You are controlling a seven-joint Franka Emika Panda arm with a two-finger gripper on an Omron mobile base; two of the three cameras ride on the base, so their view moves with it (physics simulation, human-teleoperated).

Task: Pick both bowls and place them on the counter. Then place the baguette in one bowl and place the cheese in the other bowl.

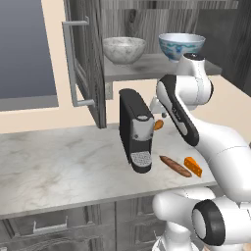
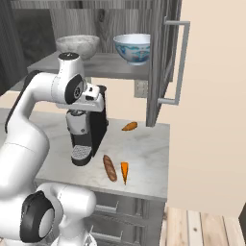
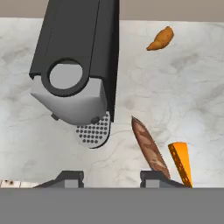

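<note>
Hovering over the worktop (image 1: 59,162), hand (image 3: 111,177) apparently part-open, empty; reaching for shelf bowls (image 1: 124,49) risks clipping the coffee machine (image 1: 136,130).

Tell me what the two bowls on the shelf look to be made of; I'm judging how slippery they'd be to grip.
The grey-white bowl looks like matte stone: marbled veining, speckled inside, no shine. The white bowl with blue pattern looks like glazed ceramic: a glossy surface with painted blue marks and a pale blue inside. Both are rendered, so this is only appearance.
</note>
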